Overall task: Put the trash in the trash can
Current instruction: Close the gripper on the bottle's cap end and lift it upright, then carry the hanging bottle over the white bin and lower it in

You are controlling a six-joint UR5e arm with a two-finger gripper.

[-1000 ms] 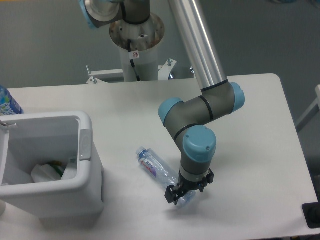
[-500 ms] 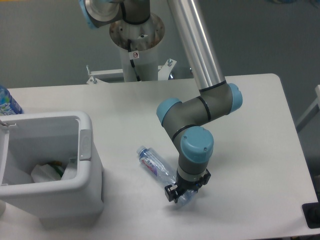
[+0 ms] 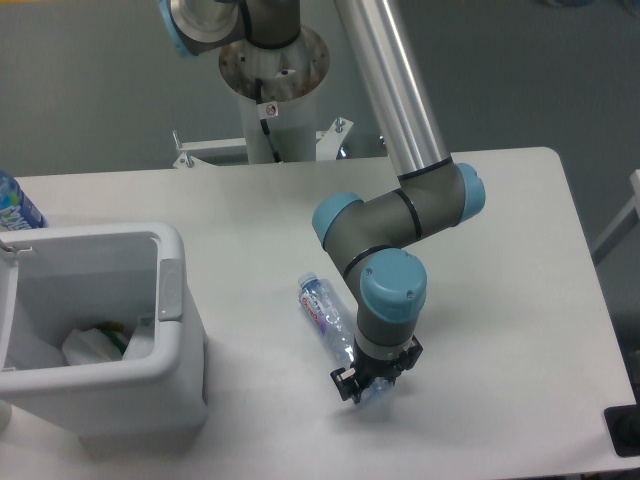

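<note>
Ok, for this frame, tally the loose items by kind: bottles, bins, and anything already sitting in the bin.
Bottles: 2, the crushed clear bottle lying on the table with the gripper at its base, and a blue-labelled bottle at the left edge.
Bins: 1, the white trash can.
Crumpled white trash inside it: 1 visible clump; exact pieces unclear.
Total: 4.

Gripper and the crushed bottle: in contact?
Touching. The fixed camera shows the gripper closed around the base end of the crushed bottle, whose cap end angles off toward the trash can.
</note>
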